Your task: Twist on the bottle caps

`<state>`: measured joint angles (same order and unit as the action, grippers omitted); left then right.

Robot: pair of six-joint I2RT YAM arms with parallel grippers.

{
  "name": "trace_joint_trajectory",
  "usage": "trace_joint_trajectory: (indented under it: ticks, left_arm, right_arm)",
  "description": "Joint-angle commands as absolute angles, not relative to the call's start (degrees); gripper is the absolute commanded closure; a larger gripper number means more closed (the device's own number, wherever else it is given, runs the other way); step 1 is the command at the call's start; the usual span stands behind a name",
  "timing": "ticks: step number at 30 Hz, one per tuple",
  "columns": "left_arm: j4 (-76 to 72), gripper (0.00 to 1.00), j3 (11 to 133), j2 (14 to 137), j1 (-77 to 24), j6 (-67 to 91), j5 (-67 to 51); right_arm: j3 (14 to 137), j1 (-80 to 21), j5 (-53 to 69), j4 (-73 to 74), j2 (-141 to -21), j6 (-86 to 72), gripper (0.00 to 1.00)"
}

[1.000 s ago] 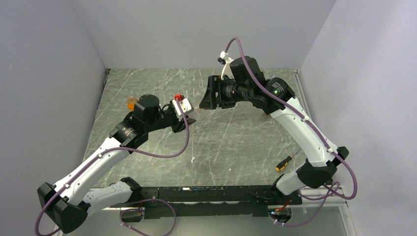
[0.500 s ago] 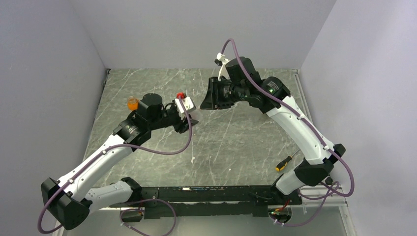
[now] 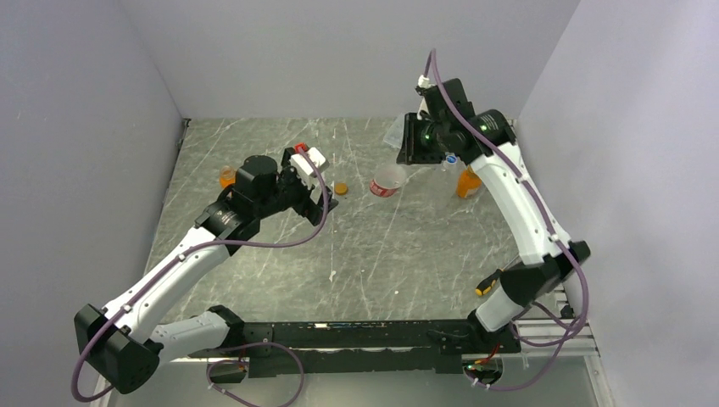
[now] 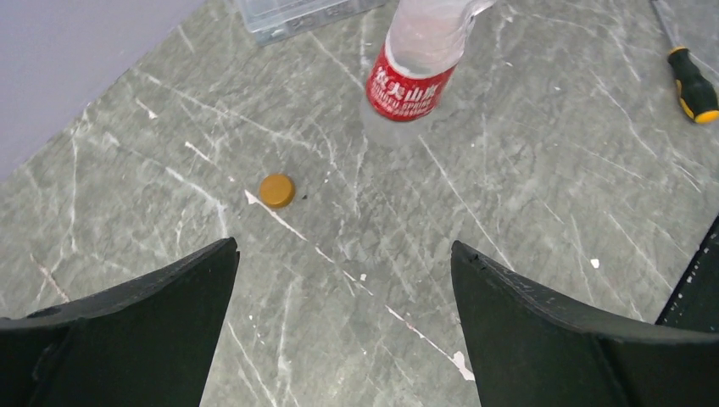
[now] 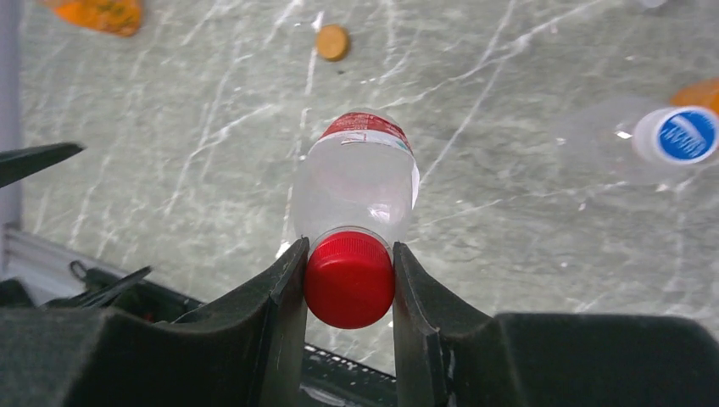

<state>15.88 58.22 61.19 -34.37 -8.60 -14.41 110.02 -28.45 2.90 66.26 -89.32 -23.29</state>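
My right gripper [image 5: 349,248] is shut on the red cap [image 5: 349,278], which sits on the neck of the clear bottle with the red label band [image 5: 356,182]. From above, that bottle [image 3: 388,181] hangs tilted from the right gripper [image 3: 408,153], its base low near the table. My left gripper [image 4: 343,246] is open and holds nothing, a short way from the bottle [image 4: 414,68]. A loose orange cap [image 4: 277,190] lies flat on the table between them. A blue cap [image 5: 685,134] tops a pale bottle.
An orange bottle [image 3: 226,176] stands behind the left arm and another [image 3: 468,182] under the right arm. The yellow-and-black screwdriver [image 3: 490,281] lies near the right arm's base. A clear compartment box [image 4: 288,13] sits at the back. Grey walls enclose three sides.
The left gripper opened, let go of the bottle and stayed about where it was. The right gripper closed on the red cap and swung right and back with the bottle.
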Motion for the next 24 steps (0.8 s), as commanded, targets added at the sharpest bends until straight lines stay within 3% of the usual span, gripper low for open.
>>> trace_joint_trajectory:
  ticks: [1,11,24]
  left_arm:
    - [16.0,0.01,60.5,61.6,-33.7,-5.1,-9.6]
    - [16.3,0.01,58.7,58.9,-32.5,-4.5,-8.9]
    - [16.7,0.01,58.3,58.6,-31.6,-4.4,-9.9]
  right_arm:
    - [116.9,-26.4,-3.3,68.1,-96.7,-18.5,0.97]
    - [130.0,-19.8,-3.9,69.1,-112.7,-15.9,0.97]
    - [131.2,-18.5,-5.7,69.9,-116.8,-14.2,0.90]
